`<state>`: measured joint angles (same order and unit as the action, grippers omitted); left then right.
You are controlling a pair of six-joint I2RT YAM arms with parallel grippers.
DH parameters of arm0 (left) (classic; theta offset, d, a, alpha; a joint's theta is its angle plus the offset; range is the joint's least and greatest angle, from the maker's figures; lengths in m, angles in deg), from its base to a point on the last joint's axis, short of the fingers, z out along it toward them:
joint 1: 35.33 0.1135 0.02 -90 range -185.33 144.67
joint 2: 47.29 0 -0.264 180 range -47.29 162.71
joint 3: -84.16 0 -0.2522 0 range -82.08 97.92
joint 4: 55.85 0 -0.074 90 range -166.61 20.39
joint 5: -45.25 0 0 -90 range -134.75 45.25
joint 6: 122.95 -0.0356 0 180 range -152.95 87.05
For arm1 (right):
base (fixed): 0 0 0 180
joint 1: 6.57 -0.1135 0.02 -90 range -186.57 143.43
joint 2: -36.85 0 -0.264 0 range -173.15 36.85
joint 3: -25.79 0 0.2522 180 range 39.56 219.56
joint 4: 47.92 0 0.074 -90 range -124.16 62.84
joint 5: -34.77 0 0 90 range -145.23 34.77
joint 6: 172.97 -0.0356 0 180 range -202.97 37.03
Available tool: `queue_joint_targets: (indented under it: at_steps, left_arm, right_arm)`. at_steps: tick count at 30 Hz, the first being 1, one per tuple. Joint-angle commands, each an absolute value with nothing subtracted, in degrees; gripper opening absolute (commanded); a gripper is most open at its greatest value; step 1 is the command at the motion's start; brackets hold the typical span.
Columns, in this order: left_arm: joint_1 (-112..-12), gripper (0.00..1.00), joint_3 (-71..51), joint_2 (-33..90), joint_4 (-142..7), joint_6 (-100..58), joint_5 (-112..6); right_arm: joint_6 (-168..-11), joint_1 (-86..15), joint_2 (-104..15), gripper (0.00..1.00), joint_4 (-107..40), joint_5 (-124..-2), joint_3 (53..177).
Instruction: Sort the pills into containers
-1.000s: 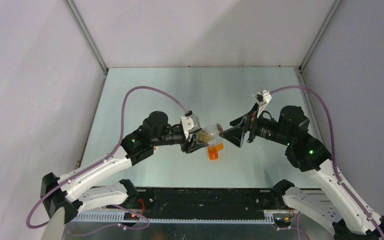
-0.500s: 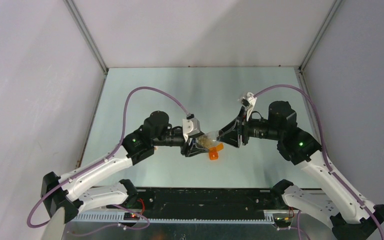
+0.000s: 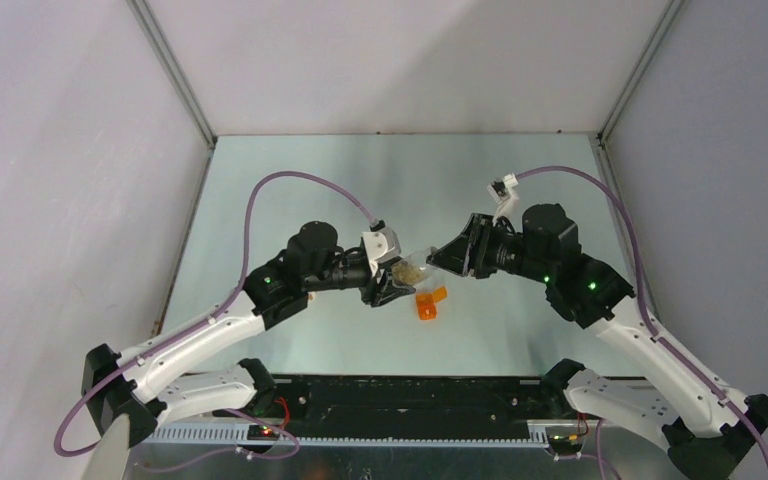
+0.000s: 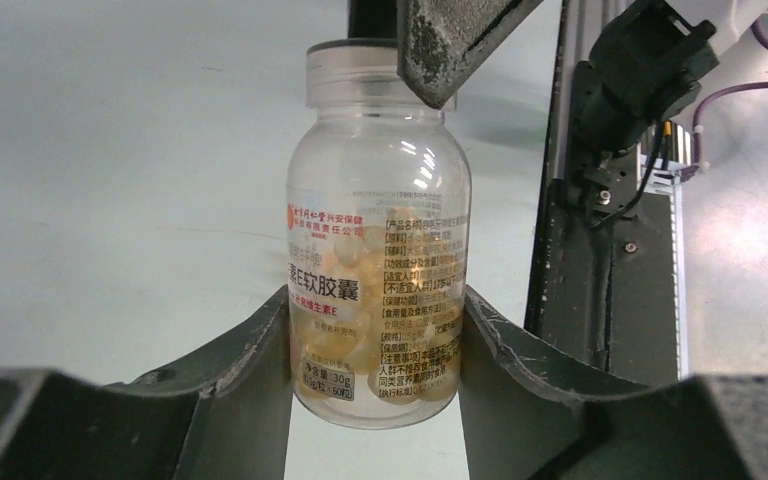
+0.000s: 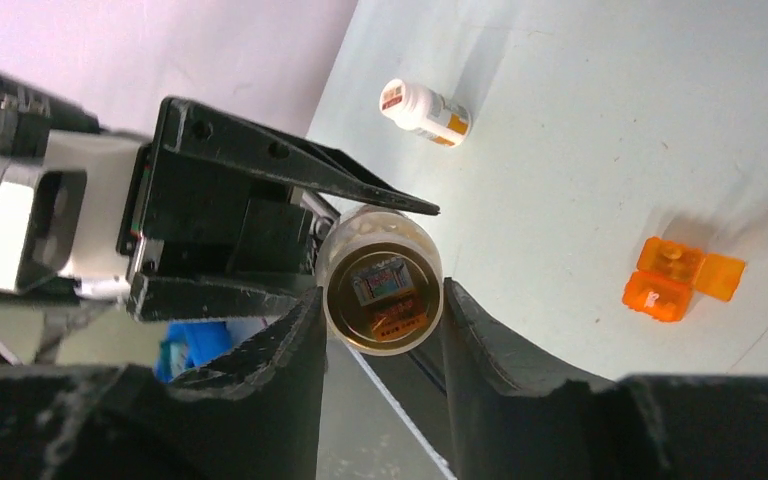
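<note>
A clear pill bottle [image 4: 378,250] with yellow softgels and a printed label is held off the table, lying roughly level in the top view [image 3: 412,268]. My left gripper [image 4: 375,330] is shut on its lower body, one finger on each side. My right gripper [image 5: 380,300] meets it from the right [image 3: 440,258], and its fingers press both sides of the bottle's gold-brown cap [image 5: 382,290]. One right finger [image 4: 450,50] shows over the cap in the left wrist view. A small orange pill container [image 3: 428,303] lies open on the table just below the bottle.
A white pill bottle [image 5: 425,110] with an orange label stands upright on the table, seen clearly only in the right wrist view. The orange container [image 5: 680,278] lies to the right there. The black rail [image 3: 410,395] runs along the near edge.
My right gripper has moved left to the bottle and narrowed its jaws from wide open onto the cap. The left gripper keeps its hold, with the bottle roughly where it was.
</note>
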<state>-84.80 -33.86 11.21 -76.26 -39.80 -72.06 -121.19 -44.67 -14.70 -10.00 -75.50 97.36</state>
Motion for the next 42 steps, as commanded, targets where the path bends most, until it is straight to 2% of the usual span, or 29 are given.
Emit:
queue_joint_targets:
  at_steps: [1, 2, 4, 6, 11, 13, 14, 15, 16, 17, 18, 19, 20, 23, 25, 32, 36, 42]
  left_arm:
    - [-85.7, 0.0, -32.7, 11.1, -72.3, -41.9, -70.5]
    - [-85.7, 0.0, -32.7, 11.2, -72.3, -41.9, -70.2]
    - [-85.7, 0.0, -32.8, 11.2, -72.1, -41.7, -69.8]
    - [-85.7, 0.0, -33.0, 11.2, -71.7, -41.4, -69.5]
    - [-85.7, 0.03, -33.1, 11.4, -70.4, -40.2, -68.7]
    - [-85.7, 0.1, -32.9, 11.6, -70.1, -39.6, -67.9]
    - [-85.7, 0.14, -32.8, 11.7, -70.0, -39.5, -67.5]
    - [-85.7, 0.17, -32.8, 11.6, -69.9, -39.1, -67.3]
    - [-85.7, 0.24, -33.1, 11.6, -68.9, -38.9, -66.7]
    - [-85.7, 0.32, -33.3, 11.4, -68.2, -38.4, -66.6]
    - [-85.7, 0.37, -33.8, 11.1, -67.0, -38.2, -66.2]
    - [-85.7, 0.5, -34.1, 10.8, -66.5, -37.9, -66.0]
    - [-85.8, 0.58, -34.7, 10.4, -65.5, -37.8, -65.8]
    - [-85.8, 0.95, -36.3, 9.5, -64.1, -37.3, -63.5]
    - [-85.7, 0.99, -37.3, 8.5, -63.1, -36.6, -60.1]
    - [-85.6, 0.99, -42.0, 4.3, -58.7, -31.6, -43.3]
    - [-85.5, 0.99, -44.3, 2.1, -57.2, -30.0, -38.4]
    - [-85.1, 0.99, -45.8, 1.4, -55.8, -27.1, -32.8]
  right_arm:
    - [-135.8, -47.1, -15.1, 0.47, -11.5, -61.5, 99.8]
    - [-134.7, -47.3, -15.1, 0.54, -11.9, -61.9, 99.7]
    - [-132.3, -48.3, -15.3, 0.76, -13.1, -62.6, 99.8]
    - [-130.6, -49.0, -15.6, 0.84, -13.7, -63.1, 99.8]
    - [-129.1, -50.4, -18.6, 0.87, -15.3, -66.8, 99.7]
    - [-129.0, -51.2, -19.9, 0.8, -15.5, -66.9, 99.7]
    - [-129.1, -51.6, -20.8, 0.68, -15.5, -66.8, 99.7]
    - [-129.7, -51.7, -21.2, 0.62, -15.3, -66.6, 99.8]
    - [-129.8, -51.8, -21.7, 0.5, -15.7, -66.7, 99.8]
    - [-129.9, -51.8, -21.8, 0.44, -15.8, -66.6, 99.8]
    - [-129.9, -52.0, -21.9, 0.32, -16.2, -66.3, 99.8]
    - [-129.5, -52.2, -21.7, 0.27, -16.3, -64.9, 99.8]
    - [-129.3, -52.3, -21.2, 0.21, -15.9, -63.7, 99.8]
    - [-126.7, -51.8, -19.4, 0.16, -14.4, -56.7, 99.8]
    - [-124.6, -49.7, -18.5, 0.15, -12.0, -52.5, 99.8]
    - [-116.0, -36.9, -19.7, 0.15, -1.8, -35.2, 96.3]
    - [-113.4, -31.6, -22.9, 0.15, -3.0, -31.6, 91.5]
    - [-110.5, -29.8, -30.2, 0.16, -8.5, -29.7, 86.1]
